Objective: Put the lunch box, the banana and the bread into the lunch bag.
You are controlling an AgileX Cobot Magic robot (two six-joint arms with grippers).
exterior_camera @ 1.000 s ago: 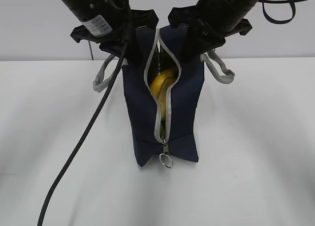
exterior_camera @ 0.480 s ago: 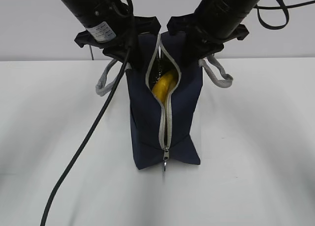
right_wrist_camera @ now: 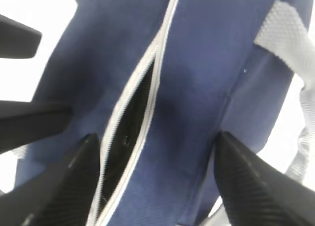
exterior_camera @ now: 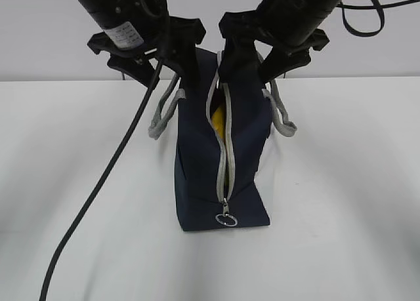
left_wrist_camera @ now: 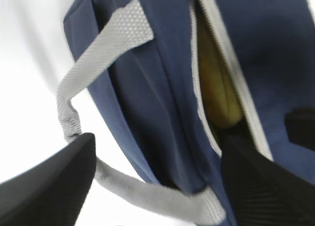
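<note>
The navy lunch bag (exterior_camera: 197, 163) stands upright on the white table, its grey zipper open along the top and part of the near end. The yellow banana (exterior_camera: 216, 117) shows inside the gap, and also in the left wrist view (left_wrist_camera: 216, 88). The lunch box and the bread are hidden. My left gripper (exterior_camera: 177, 68) is open, its jaws straddling the bag's left panel (left_wrist_camera: 162, 88) and grey handle (left_wrist_camera: 98, 53); its right finger sits at the zipper gap. My right gripper (exterior_camera: 252, 61) is open, straddling the bag's right panel (right_wrist_camera: 197, 88) beside the dark zipper gap.
The metal ring pull (exterior_camera: 225, 219) hangs at the bag's near bottom. Grey handles droop on both sides (exterior_camera: 161, 117) (exterior_camera: 281, 114). A black cable (exterior_camera: 98, 189) runs from the left arm down across the table's left. A pale wall is behind.
Both grippers have opened at the bag's top. The zipper gap has narrowed, hiding most of the banana. The handles have dropped lower and the bag has shifted slightly.
</note>
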